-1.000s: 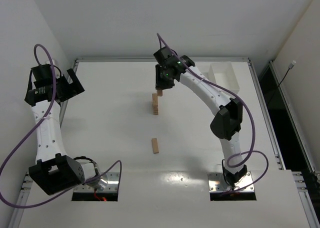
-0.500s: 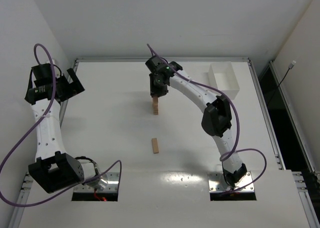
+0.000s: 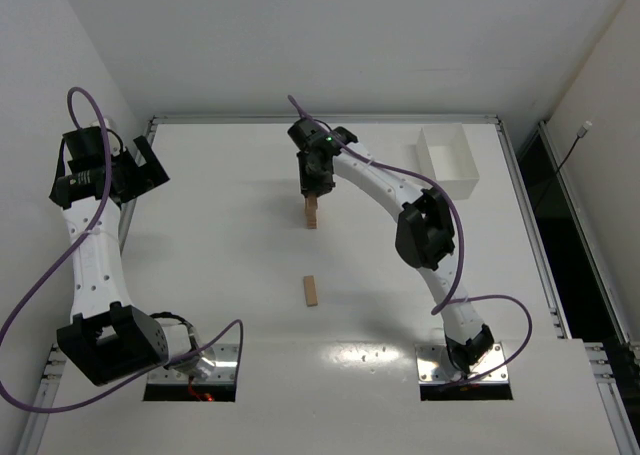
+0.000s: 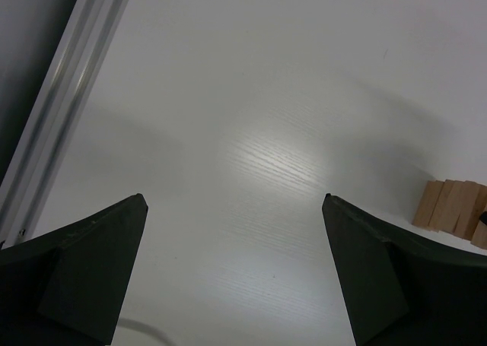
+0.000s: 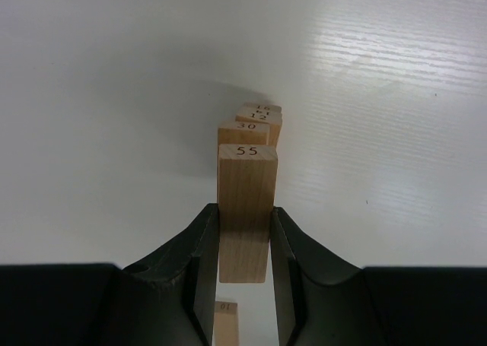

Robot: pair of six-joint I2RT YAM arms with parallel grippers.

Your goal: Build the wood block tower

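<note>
**Right arm at tower with block 55 pinched; left arm off to the side, jaws wide**

Near side: one loose light-brown oblong wooden block [image 3: 311, 291] lies flat on the white table [image 3: 220, 265]. It sits mid-table, between the arm bases and the stack, well apart from both.

Mid table: the narrow tower of tan wooden blocks [image 3: 311, 215] stands beyond it on roughly the same line. The right wrist view shows its block ends stepped one behind another. Numbers 30 and 12 are readable; the rest are too small.

The right gripper [image 5: 243, 223] sits directly over the tower top. Its jaws pinch a light-brown wooden block marked 55 [image 5: 245, 194] by its two long side faces. The numbered end points away from the wrist and the block sits straight in the grip. It lines up with the tower blocks just behind it. Whether it touches the tower: cannot tell from either view. A small tan block end [image 5: 224, 323] shows low between the fingers, under the held one.

The left gripper [image 4: 233, 201] hangs over the far-left side of the table by the metal rail [image 4: 72, 87], well apart from the blocks. Its jaws are spread wide, with bare tabletop showing between the fingers [image 4: 91, 277]. In that view the tower is a small tan cluster at the right border.

Far right corner: a white rectangular plastic bin [image 3: 447, 158], apart from the tower.
</note>
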